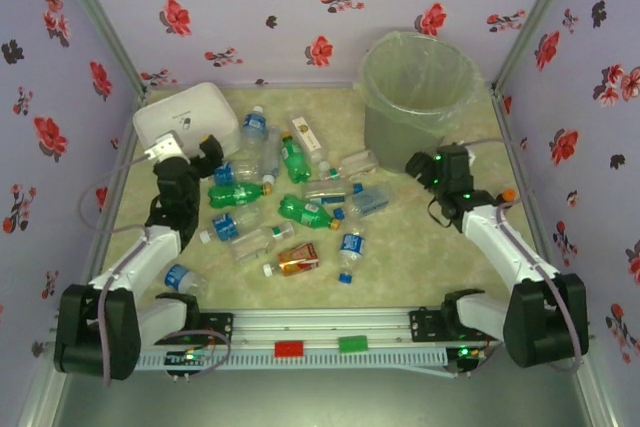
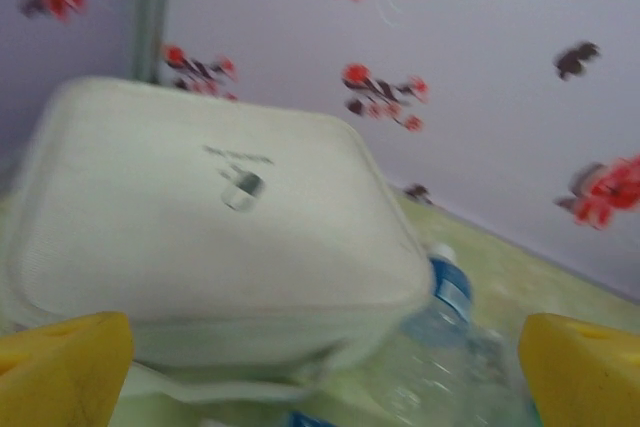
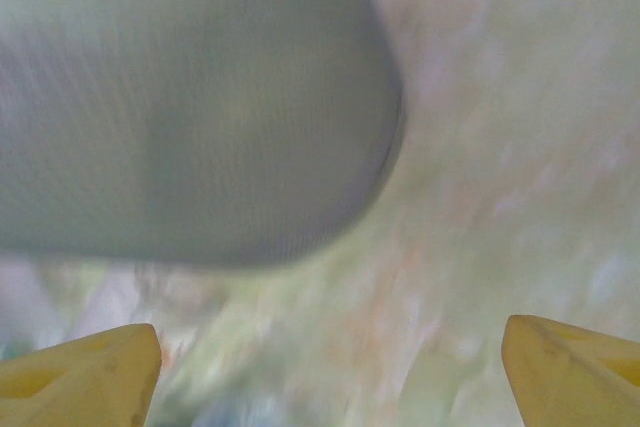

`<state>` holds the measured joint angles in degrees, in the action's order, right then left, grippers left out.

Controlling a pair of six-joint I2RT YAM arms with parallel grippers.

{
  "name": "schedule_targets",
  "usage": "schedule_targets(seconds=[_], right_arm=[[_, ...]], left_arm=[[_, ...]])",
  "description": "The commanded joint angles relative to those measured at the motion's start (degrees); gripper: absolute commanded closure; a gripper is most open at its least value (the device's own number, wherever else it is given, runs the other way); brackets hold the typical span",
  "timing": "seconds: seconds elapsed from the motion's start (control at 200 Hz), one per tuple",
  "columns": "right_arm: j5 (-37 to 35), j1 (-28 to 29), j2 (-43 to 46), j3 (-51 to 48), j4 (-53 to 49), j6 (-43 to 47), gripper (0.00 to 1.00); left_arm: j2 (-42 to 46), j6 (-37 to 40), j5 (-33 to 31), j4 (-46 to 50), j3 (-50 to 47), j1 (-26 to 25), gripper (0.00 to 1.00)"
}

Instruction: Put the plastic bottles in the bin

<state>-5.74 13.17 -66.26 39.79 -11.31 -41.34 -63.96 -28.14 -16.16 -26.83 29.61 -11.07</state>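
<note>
My left claw (image 2: 320, 372) is spread wide (nothing in it) before a clear bottle (image 2: 445, 312) lying just beside the white box (image 2: 200, 217). Its white cap points toward the far wall, its long axis running away from me. I'd pinch across the body, clear of the box. My right claw (image 3: 325, 367), also spread, hangs by the bin (image 3: 180, 97); the other bottles (image 1: 300, 209) litter the bench (image 1: 420, 267).

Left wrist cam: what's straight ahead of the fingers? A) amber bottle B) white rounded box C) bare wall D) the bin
B: the white rounded box sits just ahead of the open left gripper, a blue-labelled clear bottle beside it.
</note>
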Motion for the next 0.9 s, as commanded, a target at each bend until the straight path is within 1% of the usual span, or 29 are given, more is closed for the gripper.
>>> schedule_targets(seconds=[0.0,0.095,0.175,0.21,0.275,0.425,0.63,0.75,0.825,0.895], right_arm=[[2.0,8.0,-0.8,-0.1,-11.0,-9.4,0.11],[-1.1,16.9,-2.5,2.1,-16.4,-10.2,0.11],[-5.9,23.0,-3.9,4.2,-21.6,-10.9,0.1],[-6.9,25.5,-4.3,4.4,-22.7,-11.3,0.1],[-7.5,29.0,-4.6,4.3,-23.0,-13.5,0.1],[-6.2,35.8,-5.7,3.2,-18.8,-15.7,0.1],[-1.4,38.1,-13.0,4.5,-14.2,-15.4,0.1],[-1.3,38.1,-16.2,4.8,-14.6,-15.2,0.12],[-1.1,38.1,-17.6,4.9,-14.3,-15.1,0.16],[-0.7,38.1,-18.4,5.0,-13.9,-14.9,0.23]], left_arm=[[-2.7,-6.1,4.4,7.4,3.7,-4.1,0.0],[-5.7,-7.8,4.5,6.5,4.2,-8.6,0.0],[-8.5,-8.6,4.8,3.8,4.2,-11.5,0.0],[-9.8,-8.4,4.8,2.8,4.5,-12.2,0.0],[-12.1,-8.2,5.4,2.5,6.0,-13.0,0.0],[-15.3,-7.7,6.3,2.9,8.7,-13.1,0.0],[-15.8,-6.4,6.3,3.0,9.1,-13.1,0.0],[-14.6,-5.8,6.0,4.3,8.3,-13.1,0.0],[-13.7,-5.7,5.2,4.8,7.4,-13.1,0.0],[-12.8,-5.9,4.4,5.2,6.5,-13.1,0.0]])
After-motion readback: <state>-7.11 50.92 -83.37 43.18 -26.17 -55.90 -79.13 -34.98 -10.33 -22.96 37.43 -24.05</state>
